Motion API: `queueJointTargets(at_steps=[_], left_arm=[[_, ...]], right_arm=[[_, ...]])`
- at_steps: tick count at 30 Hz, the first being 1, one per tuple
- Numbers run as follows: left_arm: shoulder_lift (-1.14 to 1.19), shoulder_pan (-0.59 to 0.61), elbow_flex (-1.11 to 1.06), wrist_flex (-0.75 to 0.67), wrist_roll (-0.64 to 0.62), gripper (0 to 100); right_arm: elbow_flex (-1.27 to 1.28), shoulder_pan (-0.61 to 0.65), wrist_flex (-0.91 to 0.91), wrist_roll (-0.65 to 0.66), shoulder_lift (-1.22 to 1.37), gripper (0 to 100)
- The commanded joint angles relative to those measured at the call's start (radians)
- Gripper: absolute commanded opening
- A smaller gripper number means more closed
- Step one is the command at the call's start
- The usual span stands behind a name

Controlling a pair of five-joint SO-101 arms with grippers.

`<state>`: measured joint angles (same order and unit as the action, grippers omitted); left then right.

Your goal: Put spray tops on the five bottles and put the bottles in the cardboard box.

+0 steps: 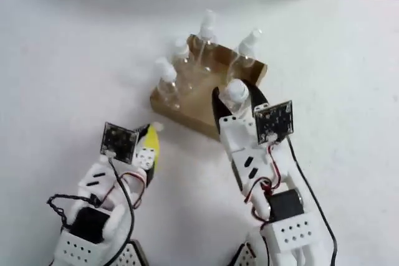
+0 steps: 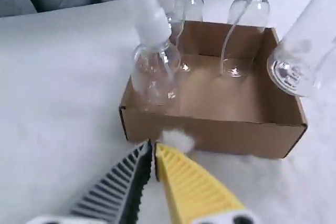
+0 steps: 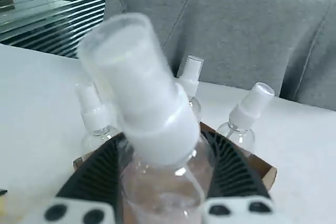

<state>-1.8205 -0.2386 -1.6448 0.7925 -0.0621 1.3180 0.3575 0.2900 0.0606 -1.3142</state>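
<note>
Right gripper [image 1: 237, 96] clamped round spray-topped bottle [image 1: 236, 89], tilted, at cardboard box [image 1: 184, 114] near edge. Four bottles [image 1: 167, 79] stand inside box. Left gripper [image 2: 153, 151] pinched closed, empty, low before box front wall.

A white table [image 1: 56, 54] has a soft grey couch [image 3: 241, 30] behind its far edge, and window blinds [image 3: 42, 9] past the far left corner.

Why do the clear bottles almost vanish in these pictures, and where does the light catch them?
High view: the white table is lit evenly and brightly, shadows are faint, so the bottles fade except against the cardboard box. Left wrist view: small glints sit on the nearest bottle. Right wrist view: a highlight shines on the held bottle in the right gripper.
</note>
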Motion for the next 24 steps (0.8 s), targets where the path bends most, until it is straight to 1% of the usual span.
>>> queueJointTargets(at_steps=[1,8,13,18,24], left_arm=[[-0.008,0.013,0.006,0.005,0.012,2],[-0.008,0.013,0.006,0.006,0.014,2],[-0.008,0.013,-0.021,-0.005,0.015,2],[-0.008,0.013,-0.048,-0.048,0.015,2],[-0.008,0.013,-0.048,-0.048,0.015,2]], right_arm=[[-0.017,-0.010,-0.119,0.017,0.130,1.5],[-0.017,-0.051,-0.401,0.011,0.394,1.5],[-0.017,-0.045,-0.493,0.015,0.533,1.5],[-0.017,-0.051,-0.578,0.015,0.638,1.5],[-0.017,-0.050,-0.648,0.017,0.753,1.5]])
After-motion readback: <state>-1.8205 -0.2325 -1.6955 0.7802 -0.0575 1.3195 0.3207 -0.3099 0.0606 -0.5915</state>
